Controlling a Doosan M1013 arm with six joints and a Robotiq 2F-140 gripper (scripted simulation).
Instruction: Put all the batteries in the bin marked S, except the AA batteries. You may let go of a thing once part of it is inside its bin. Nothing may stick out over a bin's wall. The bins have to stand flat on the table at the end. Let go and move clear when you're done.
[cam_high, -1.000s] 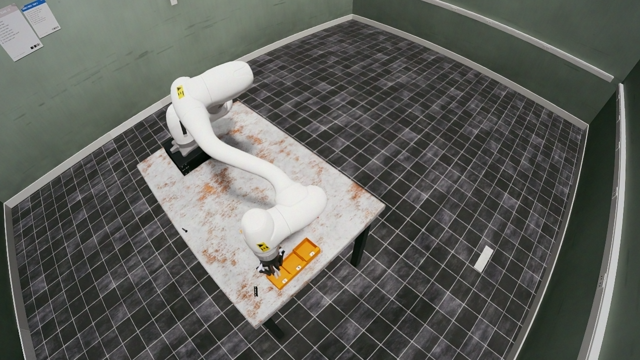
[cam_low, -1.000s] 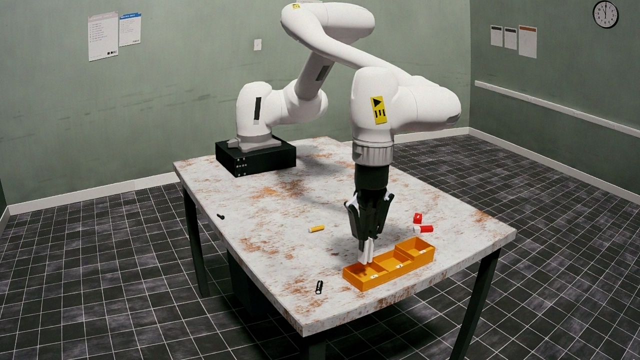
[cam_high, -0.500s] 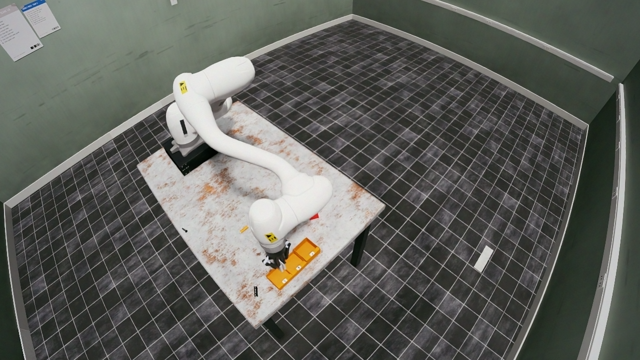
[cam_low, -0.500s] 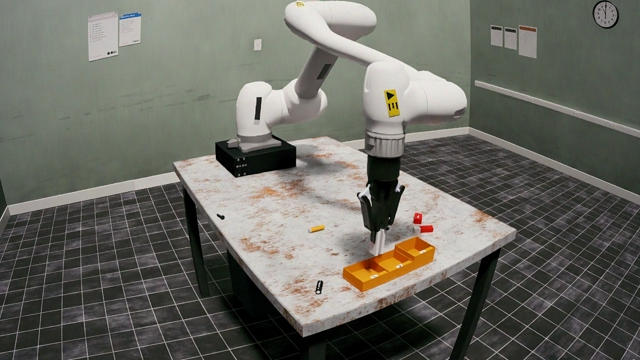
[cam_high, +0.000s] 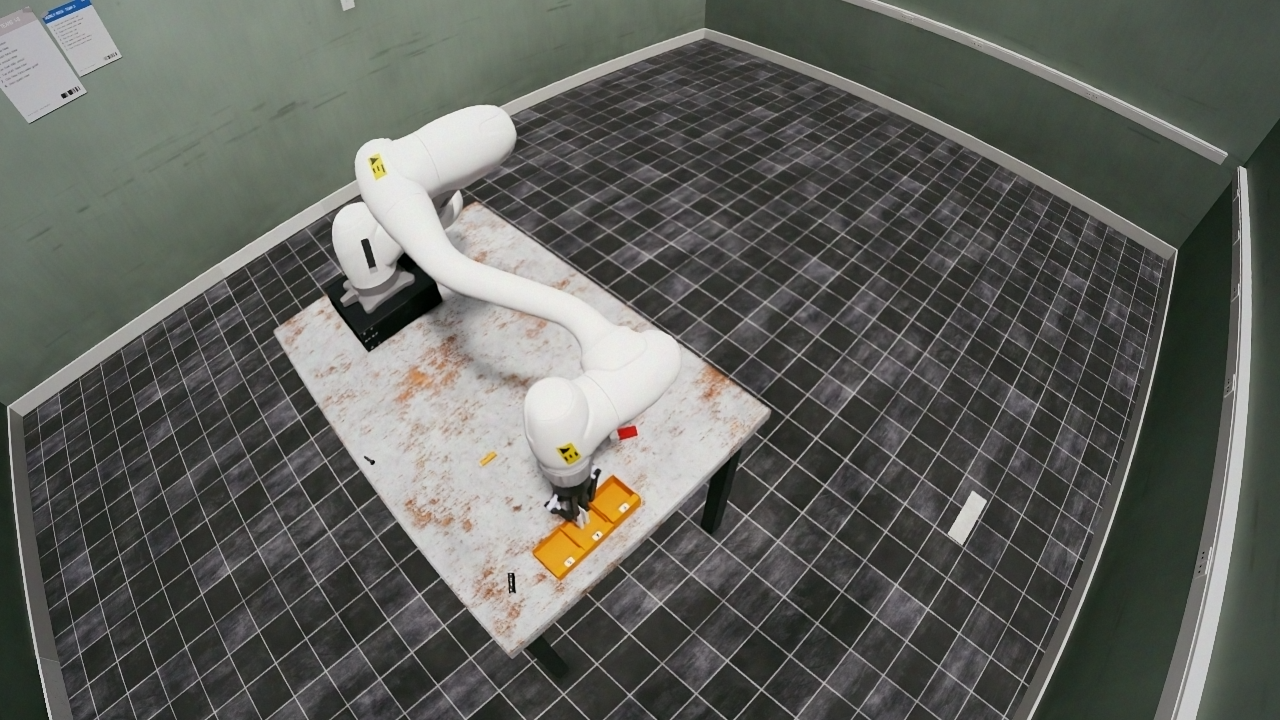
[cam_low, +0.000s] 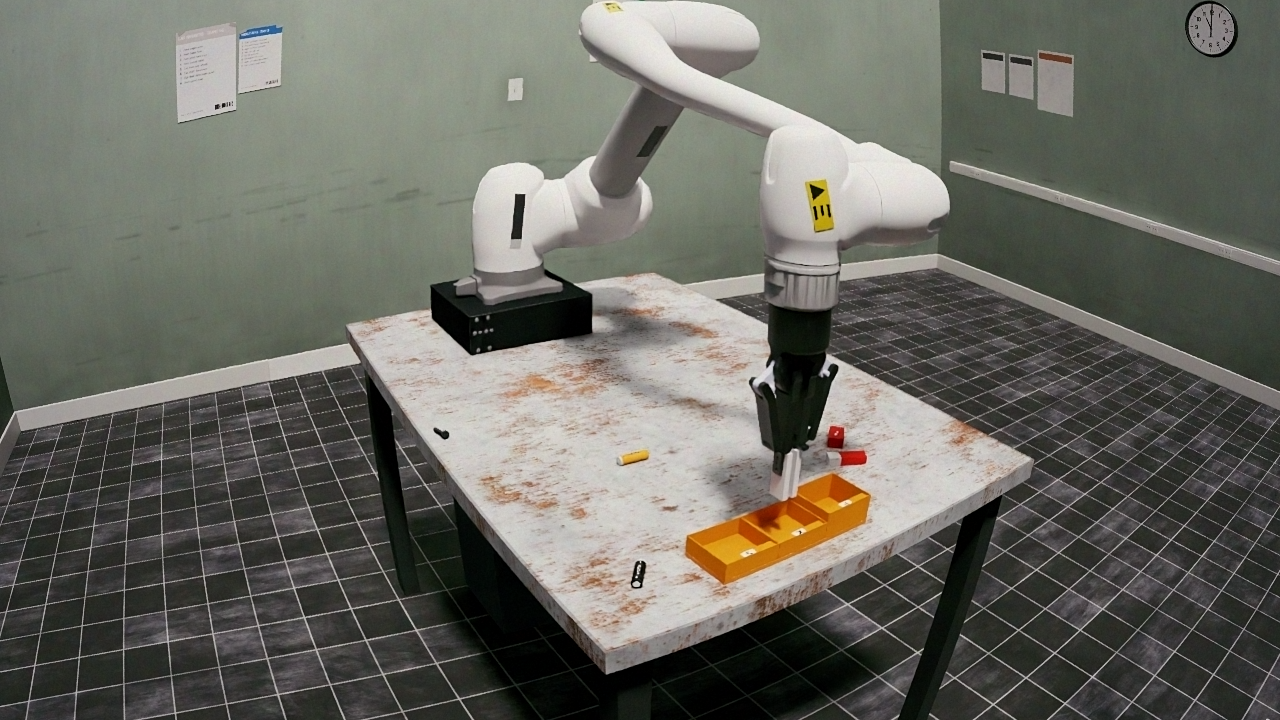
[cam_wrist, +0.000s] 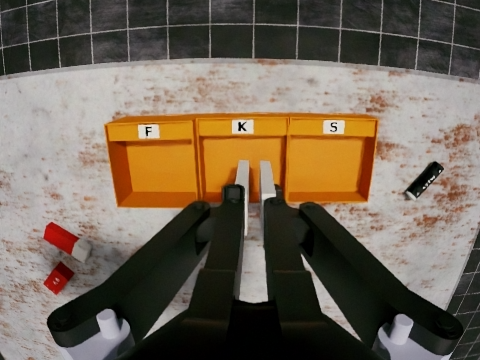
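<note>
The black two-finger gripper (cam_wrist: 254, 183) on the white six-joint arm (cam_low: 716, 98) points straight down over the near wall of the orange three-compartment plastic bin (cam_wrist: 334, 194), its white fingertips hanging in front of the middle compartment labelled K. The fingers are clenched almost together with only a narrow slit between them, and nothing is held there. The bin stands flat near the edge of the rust-stained white table (cam_low: 554, 420), with compartments labelled F, K and S from left to right in the wrist view; all three show bare orange floors. A black cylindrical battery (cam_wrist: 424, 180) lies on the table just beyond the S end of the bin, apart from its wall. On the opposite side, past the F end, a red-and-white cylindrical battery (cam_wrist: 64, 242) lies tilted, and a small red block-shaped battery (cam_wrist: 59, 278) rests just beside it. Farther toward the middle of the table lies a yellow cylindrical battery (cam_low: 632, 457), well apart from the bin. A small black object (cam_low: 440, 432) sits alone near the table's far left edge; it is too small to identify.
</note>
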